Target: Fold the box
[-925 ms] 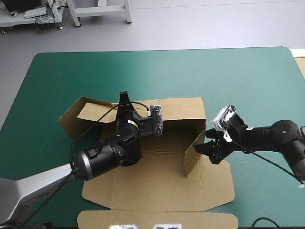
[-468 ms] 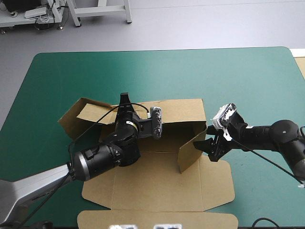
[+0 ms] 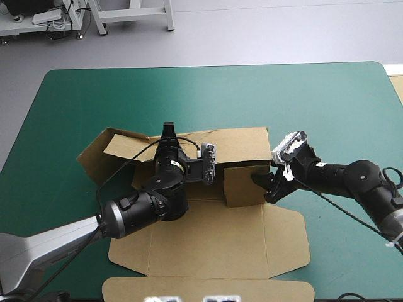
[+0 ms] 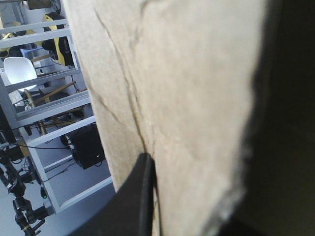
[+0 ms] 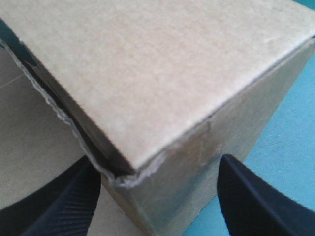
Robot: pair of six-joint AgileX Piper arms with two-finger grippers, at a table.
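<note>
- The right end effector (image 3: 263, 186) is standing wide, straddling the right corner of the box (image 3: 208, 245).
- The left end effector (image 3: 167, 133) is pinching the back wall (image 3: 242, 143).
- The box is lying mid-worktop (image 3: 315, 100), its long axis running left to right and nearer the left arm.

It looked like a lab or workshop. The teal-green table (image 3: 302, 94) stood on a bare grey floor (image 3: 264, 31) with white metal stands (image 3: 169, 17) behind it. The left wrist view showed white racks (image 4: 59, 127), a white chair (image 4: 18, 71) and cables (image 4: 34, 146).
</note>
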